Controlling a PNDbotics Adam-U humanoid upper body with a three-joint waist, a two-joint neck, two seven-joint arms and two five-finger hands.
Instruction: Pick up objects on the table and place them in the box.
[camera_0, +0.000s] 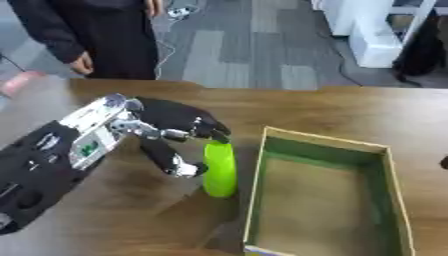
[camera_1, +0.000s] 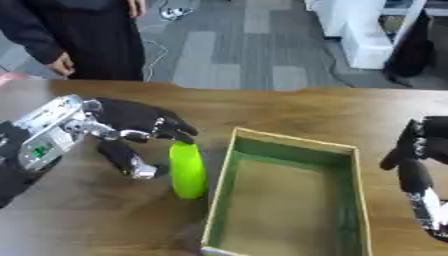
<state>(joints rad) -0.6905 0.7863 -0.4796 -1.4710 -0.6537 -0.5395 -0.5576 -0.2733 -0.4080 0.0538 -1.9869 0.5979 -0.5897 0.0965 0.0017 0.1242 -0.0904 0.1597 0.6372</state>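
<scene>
Left eye view, left hand (camera_0: 166, 131) open at a green bottle (camera_0: 220, 170) upright beside the box (camera_0: 385, 165) on the table (camera_0: 350, 107), right hand (camera_1: 418, 155) released near the table's right edge.

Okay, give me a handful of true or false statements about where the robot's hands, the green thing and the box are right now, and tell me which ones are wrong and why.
1. The left hand is at the green object, fingers over its top and thumb beside it. True.
2. The green object already lies inside the box. False: it stands on the table, just outside the box's left wall.
3. The box holds nothing that can be seen. True.
4. The right hand is holding the box's rim. False: it is right of the box, touching nothing.
5. The green object lies to the right of the box. False: it is on the left.
</scene>
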